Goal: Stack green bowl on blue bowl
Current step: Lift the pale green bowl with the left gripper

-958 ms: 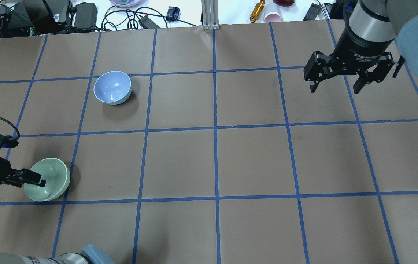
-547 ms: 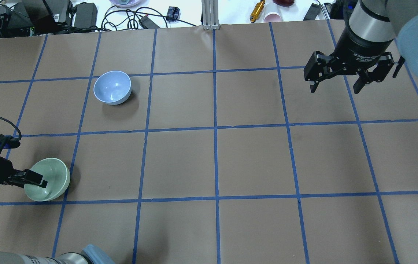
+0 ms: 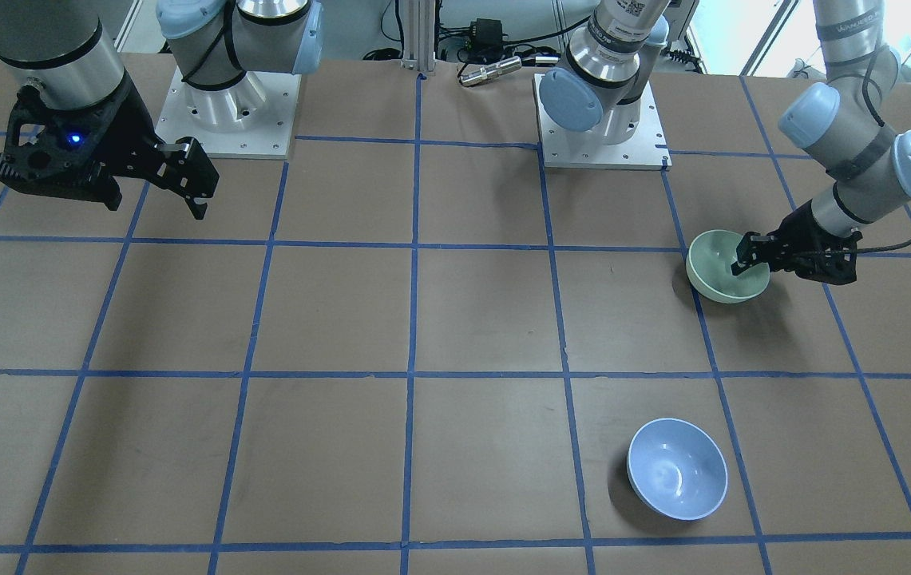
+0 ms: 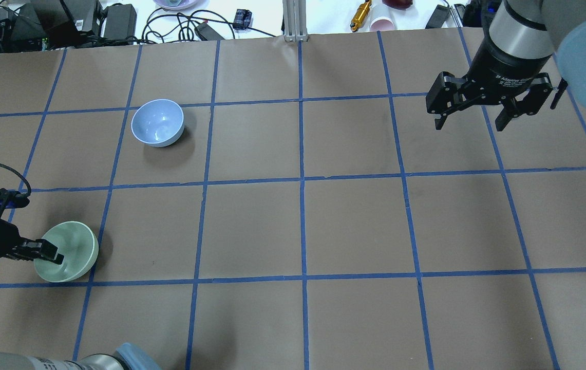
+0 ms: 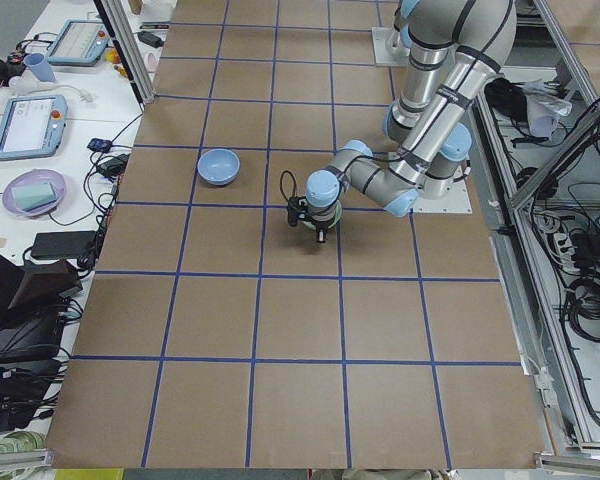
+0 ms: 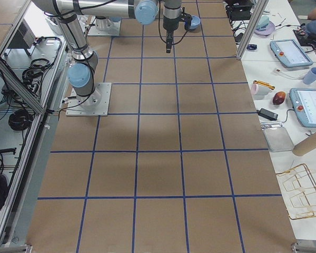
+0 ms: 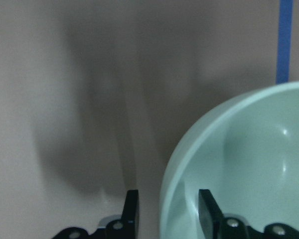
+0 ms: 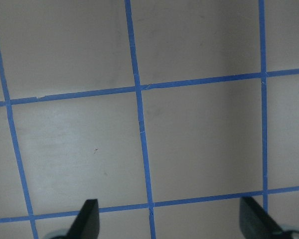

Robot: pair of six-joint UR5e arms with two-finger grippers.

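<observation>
Straddling the left rim of the green bowl [image 4: 74,246], the left gripper [image 4: 52,255], fingers apart, is being set for a rim pinch, judged best for light, stiff, slippery plastic.

You are getting bright, even light from overhead. The blue bowl [image 4: 157,123] and green bowl [image 4: 73,251] are throwing soft shadows rightward in the overhead view, small glints shining inside both. Your left wrist view is running soft and blurred, broad shadows darkening the paper [image 7: 50,99].
</observation>
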